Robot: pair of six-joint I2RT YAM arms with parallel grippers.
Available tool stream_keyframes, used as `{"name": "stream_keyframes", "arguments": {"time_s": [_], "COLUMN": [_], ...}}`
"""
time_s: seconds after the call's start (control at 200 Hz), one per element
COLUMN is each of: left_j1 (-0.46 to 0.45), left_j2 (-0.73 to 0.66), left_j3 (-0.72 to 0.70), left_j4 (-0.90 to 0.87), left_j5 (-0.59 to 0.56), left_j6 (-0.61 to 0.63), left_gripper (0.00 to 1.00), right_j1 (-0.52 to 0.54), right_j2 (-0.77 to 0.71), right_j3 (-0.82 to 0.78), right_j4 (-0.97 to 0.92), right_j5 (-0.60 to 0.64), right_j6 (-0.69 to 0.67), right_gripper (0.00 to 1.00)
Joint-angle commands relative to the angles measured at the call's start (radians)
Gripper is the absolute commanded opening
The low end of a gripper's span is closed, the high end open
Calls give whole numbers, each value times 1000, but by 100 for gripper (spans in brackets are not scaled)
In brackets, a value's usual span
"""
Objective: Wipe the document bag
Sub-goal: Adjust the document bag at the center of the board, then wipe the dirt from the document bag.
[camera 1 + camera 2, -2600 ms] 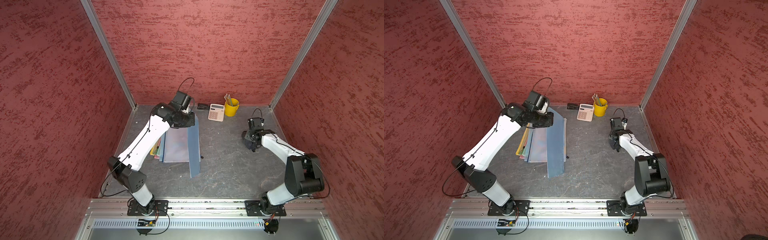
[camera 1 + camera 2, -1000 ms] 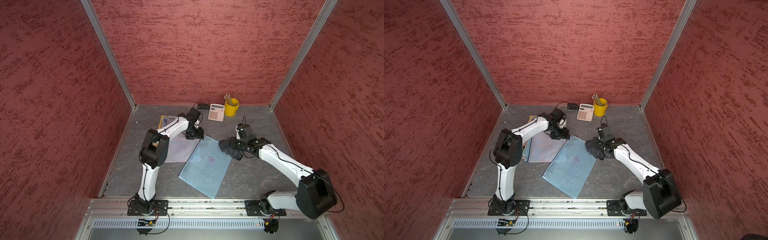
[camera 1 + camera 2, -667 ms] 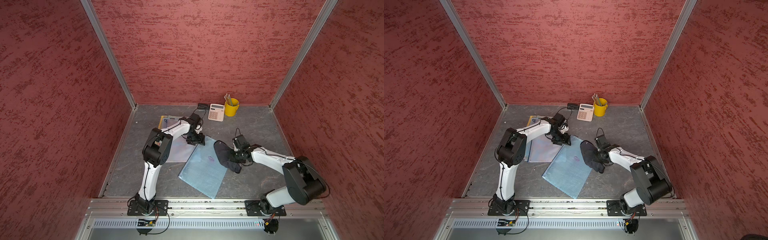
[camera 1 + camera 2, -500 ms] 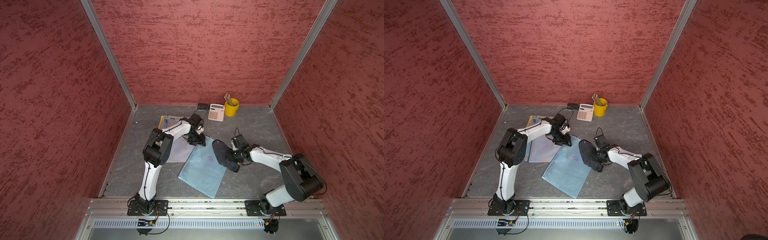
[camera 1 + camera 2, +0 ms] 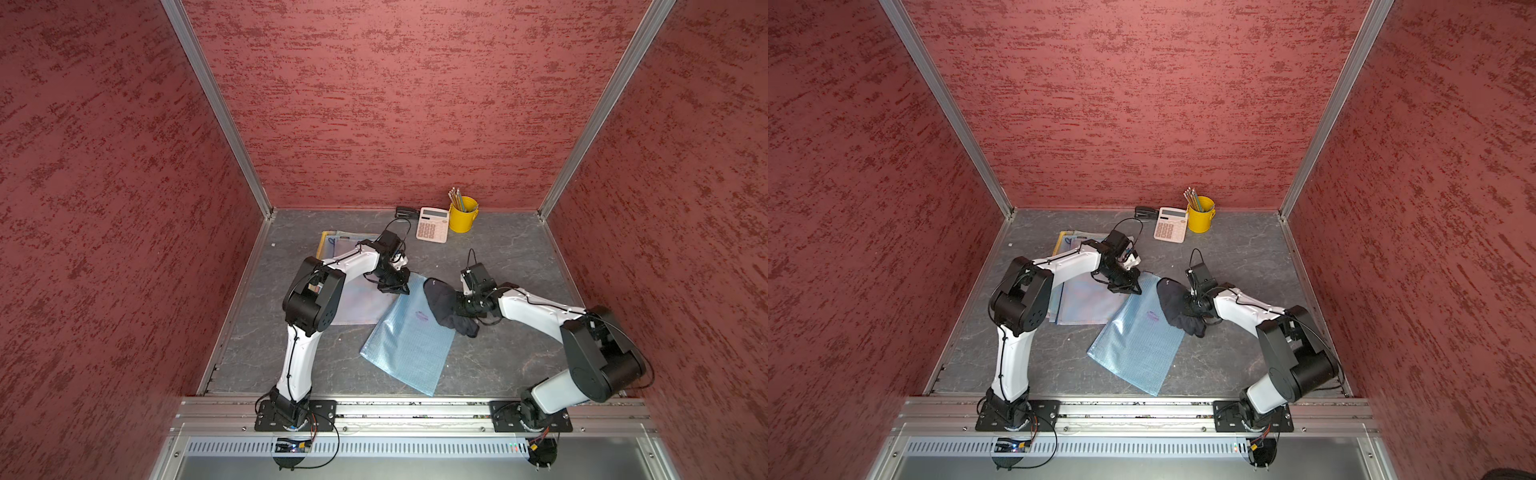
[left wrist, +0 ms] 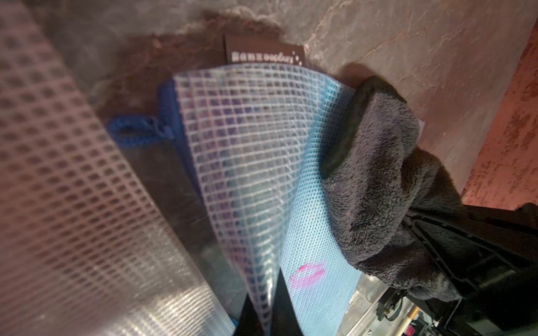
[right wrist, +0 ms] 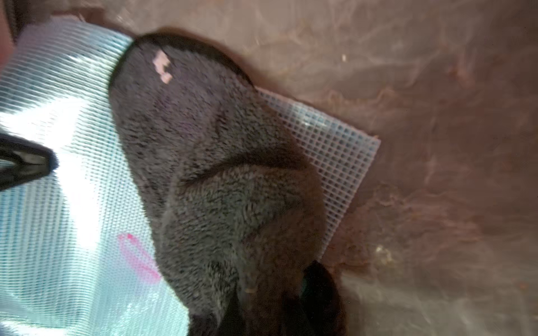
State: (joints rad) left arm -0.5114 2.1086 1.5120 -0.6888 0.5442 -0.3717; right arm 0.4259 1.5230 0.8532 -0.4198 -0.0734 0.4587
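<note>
The left pincer [image 5: 395, 286] is closed tight on the far corner of the blue mesh document bag [image 5: 405, 345]; the left wrist view shows that corner raised in a curl. The right pincer [image 5: 462, 306] is clamped on a dark fleecy cloth [image 5: 441, 300], which rests on the bag's upper right edge, just beside a pink mark [image 5: 422, 316]. The bag lies slantwise on the grey table [image 5: 507, 257], at the centre of the frame in both top views, with a pile of clear bags [image 5: 357, 305] just to its left. A calculator [image 5: 433, 224] and a yellow pencil cup [image 5: 462, 214] stand higher in the frame, by the back wall.
</note>
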Motion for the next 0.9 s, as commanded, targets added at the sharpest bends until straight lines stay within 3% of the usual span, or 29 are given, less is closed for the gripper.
{"name": "stream_keyframes", "arguments": {"time_s": [0.0, 0.145, 0.371, 0.481, 0.566, 0.616, 0.756, 0.897], "left_j1": [-1, -29, -106, -125, -128, -128, -128, -115], "left_j2": [-75, -87, -17, 7, 7, 5, 3, -2], "left_j3": [-81, -160, -163, -157, -171, -183, -221, -260], "left_j4": [208, 385, 554, 549, 554, 554, 582, 629], "left_j5": [40, 30, 12, -1, -13, -22, -47, -59], "left_j6": [-230, -429, -604, -611, -617, -619, -652, -695], "left_gripper": [0, 0, 0, 0, 0, 0, 0, 0], "right_j1": [17, 92, 199, 208, 208, 208, 208, 228], "right_j2": [-98, -124, -34, -4, -21, -28, 46, 91], "right_j3": [134, 200, 62, -6, -56, -68, -45, -53], "right_j4": [-57, -75, 60, 97, 145, 170, 224, 203], "right_j5": [78, 92, 53, 152, 242, 263, 240, 268], "right_j6": [-147, -151, -80, -32, 1, 8, 21, 40], "right_gripper": [9, 15, 20, 39, 69, 74, 76, 67]}}
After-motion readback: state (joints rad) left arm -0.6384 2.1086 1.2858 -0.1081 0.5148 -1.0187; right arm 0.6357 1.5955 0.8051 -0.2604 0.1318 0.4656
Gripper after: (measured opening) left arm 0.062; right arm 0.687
